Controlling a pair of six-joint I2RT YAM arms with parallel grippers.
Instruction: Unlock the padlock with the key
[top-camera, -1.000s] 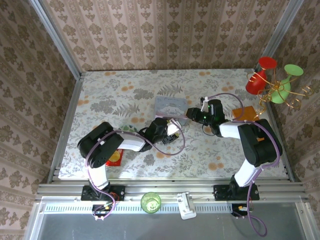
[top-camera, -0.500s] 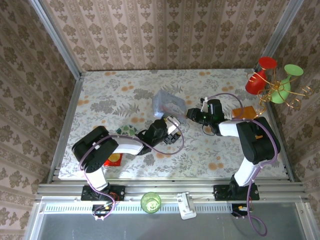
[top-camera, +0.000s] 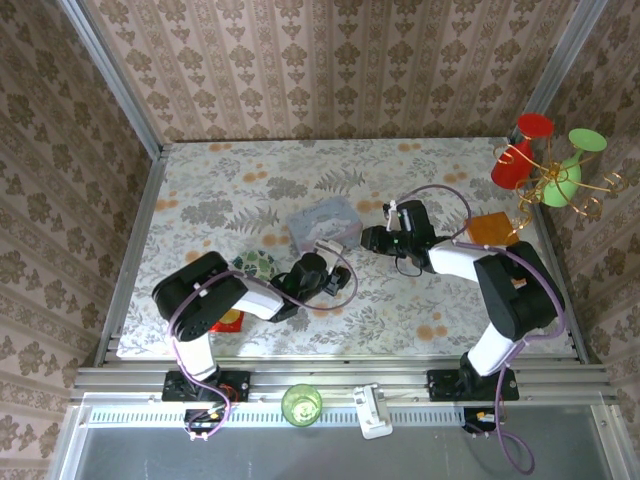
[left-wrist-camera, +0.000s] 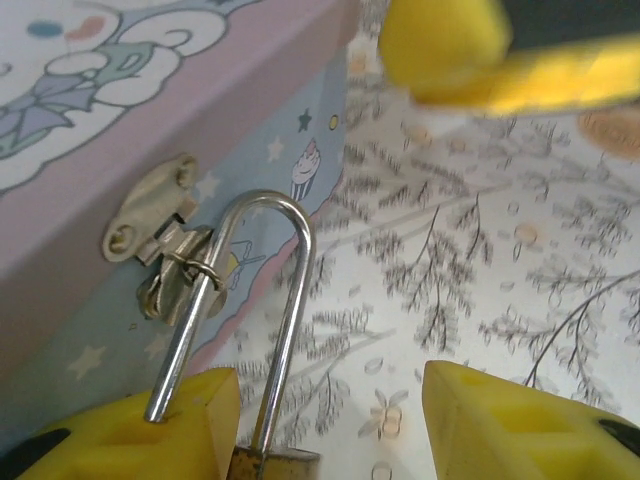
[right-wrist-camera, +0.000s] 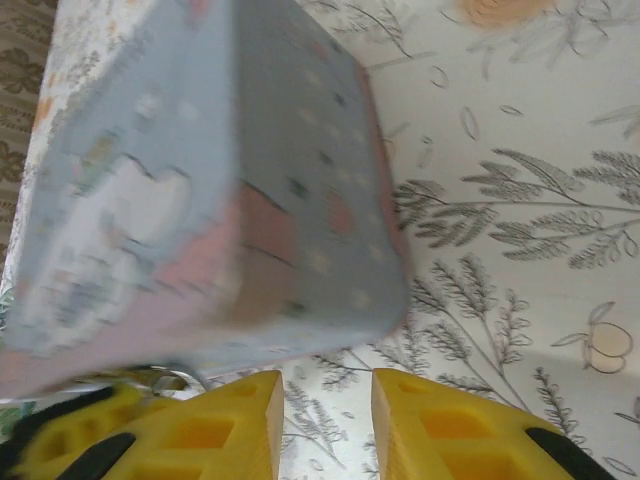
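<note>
The padlock (left-wrist-camera: 289, 330) sits lower centre in the left wrist view, its shackle through the hasp (left-wrist-camera: 150, 215) of the tin (left-wrist-camera: 200, 130), between the left gripper's (left-wrist-camera: 325, 392) half-spread, empty jaws. Close squarely on its brass body, leaving room for the key. The right gripper (right-wrist-camera: 326, 400) stands narrowly parted, empty.

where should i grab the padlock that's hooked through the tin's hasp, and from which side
Grip the padlock's brass body, not the shackle. The shackle is looped through the hasp on the tin, so the body juts away from the tin's wall. Coming from that open side and closing across the body looks best.
</note>
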